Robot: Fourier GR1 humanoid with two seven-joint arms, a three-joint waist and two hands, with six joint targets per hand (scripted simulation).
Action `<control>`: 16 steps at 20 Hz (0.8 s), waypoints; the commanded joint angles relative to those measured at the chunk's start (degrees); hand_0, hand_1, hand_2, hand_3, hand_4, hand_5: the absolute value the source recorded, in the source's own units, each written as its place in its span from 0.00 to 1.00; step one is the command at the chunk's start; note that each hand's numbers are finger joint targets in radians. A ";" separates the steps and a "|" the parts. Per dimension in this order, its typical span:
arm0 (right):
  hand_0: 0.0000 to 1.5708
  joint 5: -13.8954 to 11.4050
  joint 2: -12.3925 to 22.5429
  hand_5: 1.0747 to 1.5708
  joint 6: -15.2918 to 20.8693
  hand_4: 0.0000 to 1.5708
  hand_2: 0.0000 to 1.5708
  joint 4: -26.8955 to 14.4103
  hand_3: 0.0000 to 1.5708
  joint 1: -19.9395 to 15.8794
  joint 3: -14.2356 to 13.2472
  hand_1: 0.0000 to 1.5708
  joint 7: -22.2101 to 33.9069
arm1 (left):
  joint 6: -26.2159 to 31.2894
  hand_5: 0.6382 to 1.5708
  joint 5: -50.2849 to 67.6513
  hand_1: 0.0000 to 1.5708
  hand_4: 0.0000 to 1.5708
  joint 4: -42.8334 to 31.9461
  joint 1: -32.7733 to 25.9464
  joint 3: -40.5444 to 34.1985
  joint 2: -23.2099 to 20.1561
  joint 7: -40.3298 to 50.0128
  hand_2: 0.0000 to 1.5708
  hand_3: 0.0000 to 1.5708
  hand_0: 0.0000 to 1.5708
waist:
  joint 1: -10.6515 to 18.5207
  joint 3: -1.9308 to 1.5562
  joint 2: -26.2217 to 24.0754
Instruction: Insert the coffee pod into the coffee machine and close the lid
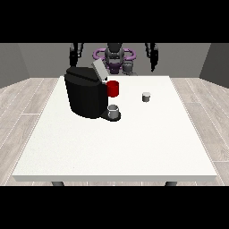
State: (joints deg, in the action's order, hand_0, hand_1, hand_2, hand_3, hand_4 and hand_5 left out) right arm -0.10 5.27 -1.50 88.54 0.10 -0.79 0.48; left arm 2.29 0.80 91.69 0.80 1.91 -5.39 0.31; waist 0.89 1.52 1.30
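The hand at the view's right [153, 57] hangs at the far edge of the counter [134, 143], raised above the surface and touching nothing; from here I cannot tell how its fingers lie. The hand at the view's left [74, 54] hangs much the same on the other side, above and behind the coffee machine [86, 93], also holding nothing, and I cannot make out its fingers either. I see the coffee pod [146, 96], a small grey cylinder, standing upright on the counter right of centre in the far half, well apart from the machine and from both hands. The black coffee machine sits on the left part of the counter, in the far half. Its lid [99, 70] is tilted up and open, a pale grey flap rising from the machine's top right corner. A red part [113, 88] shows on the machine's right side just beneath the lid. A grey cup [113, 110] stands on the machine's base at its near right corner. The robot's torso [114, 57] stands behind the counter's far edge, between the two hands.
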 commanded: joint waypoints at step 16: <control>0.00 -8.85 -1.72 1.00 8.85 0.00 0.00 3.78 0.00 -6.89 1.58 0.00 2.18 | 10.46 1.00 -11.61 0.00 0.00 -12.81 11.10 -6.16 -20.73 -7.24 0.00 0.00 0.00 | -7.11 -1.48 4.20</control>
State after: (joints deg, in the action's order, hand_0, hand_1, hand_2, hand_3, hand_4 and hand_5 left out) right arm -8.29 4.03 7.17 89.53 -3.55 -0.60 -0.43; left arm 10.49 -9.96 84.53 7.05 -0.81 -21.42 -6.38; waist -3.64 0.03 3.33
